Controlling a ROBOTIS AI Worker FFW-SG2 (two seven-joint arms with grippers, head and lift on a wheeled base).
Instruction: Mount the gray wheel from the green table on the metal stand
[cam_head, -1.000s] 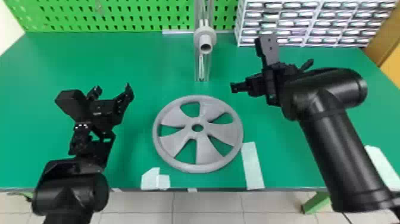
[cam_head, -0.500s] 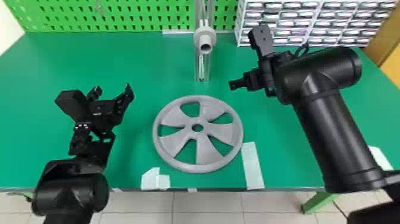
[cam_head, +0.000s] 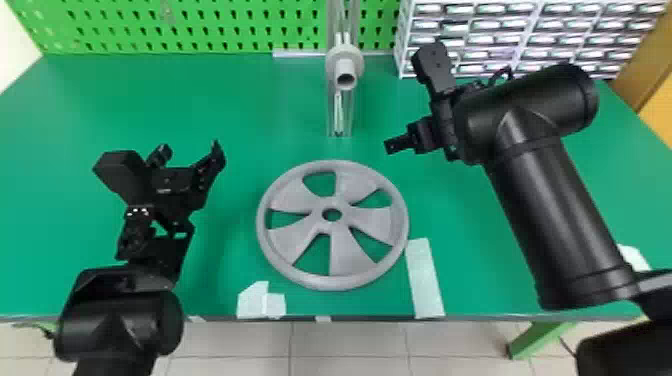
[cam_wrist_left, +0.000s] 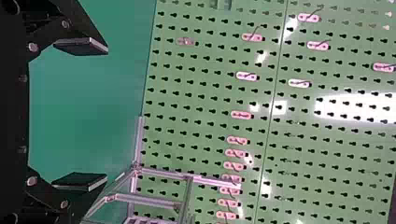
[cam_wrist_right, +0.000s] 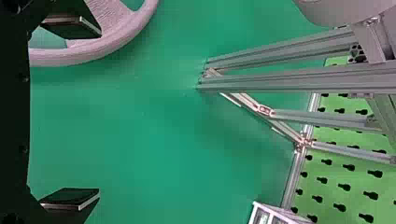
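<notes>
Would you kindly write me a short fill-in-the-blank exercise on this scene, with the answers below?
The gray wheel lies on a ____ table.
It has ____ spokes.
Of the wheel and the metal stand, the ____ is nearer the robot.
The left end effector and right end effector are both ____, not shut.

Missing words: green; five; wheel; open

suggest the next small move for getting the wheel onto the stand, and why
Probably ease the right gripper toward the near right rim of the wheel, fingers kept open. The wheel lies flat on the table, ungripped, and the peg on the stand is bare, so a grip likely comes first; that gripper is open, with the rim by one finger in its wrist view.
</notes>
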